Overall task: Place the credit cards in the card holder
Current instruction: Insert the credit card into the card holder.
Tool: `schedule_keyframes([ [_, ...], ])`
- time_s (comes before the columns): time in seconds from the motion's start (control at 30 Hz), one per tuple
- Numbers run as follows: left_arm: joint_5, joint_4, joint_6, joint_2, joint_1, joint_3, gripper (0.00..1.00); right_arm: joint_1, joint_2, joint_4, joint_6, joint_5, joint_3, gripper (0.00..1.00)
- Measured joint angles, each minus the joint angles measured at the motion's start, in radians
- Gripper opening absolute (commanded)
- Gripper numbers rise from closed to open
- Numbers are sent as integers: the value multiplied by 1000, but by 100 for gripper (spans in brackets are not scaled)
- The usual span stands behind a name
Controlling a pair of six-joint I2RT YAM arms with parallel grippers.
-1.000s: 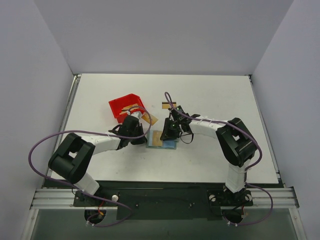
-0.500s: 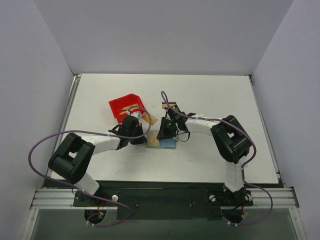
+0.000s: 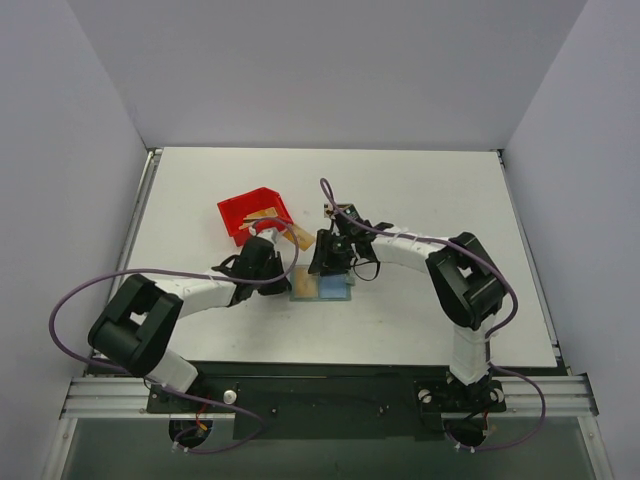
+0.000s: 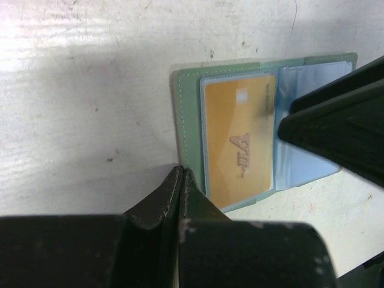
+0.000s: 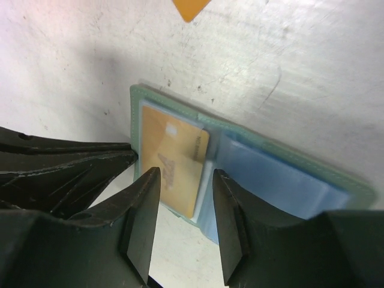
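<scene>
The card holder (image 3: 335, 288) lies open on the table, grey-green outside and light blue inside; it also shows in the left wrist view (image 4: 189, 114) and in the right wrist view (image 5: 282, 180). A gold credit card (image 4: 239, 138) sits in its left pocket, and shows in the right wrist view too (image 5: 171, 159). My left gripper (image 4: 181, 172) is shut on the holder's left edge. My right gripper (image 5: 185, 180) is open and empty, just above the holder's fold beside the card. Another card (image 3: 301, 237) lies by the bin. A dark-striped card (image 3: 329, 209) lies behind the right arm.
A red plastic bin (image 3: 240, 210) stands at the far left of the holder with a card (image 3: 262, 214) in it. The two grippers (image 3: 278, 278) (image 3: 328, 262) are close together over the holder. A gold card corner (image 5: 191, 7) shows at the top of the right wrist view.
My right gripper has moved a little left and toward the far edge of the holder. The left arm's elbow has swung down and left; its tips stay at the holder.
</scene>
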Motion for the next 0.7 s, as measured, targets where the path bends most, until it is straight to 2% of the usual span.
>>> schedule_keyframes([
  [0.17, 1, -8, -16, -37, -12, -34, 0, -60, -31, -14, -27, 10, 18, 37],
  [0.4, 18, 10, -38, -5, -45, -13, 0, -173, -38, -20, -50, 32, 82, 37],
  [0.63, 19, 12, -64, 31, -139, 22, 0, -182, -37, -45, -65, 40, 127, 37],
  [0.7, 20, 10, -76, 31, -151, 21, 9, -182, -30, -57, -71, 37, 150, 38],
])
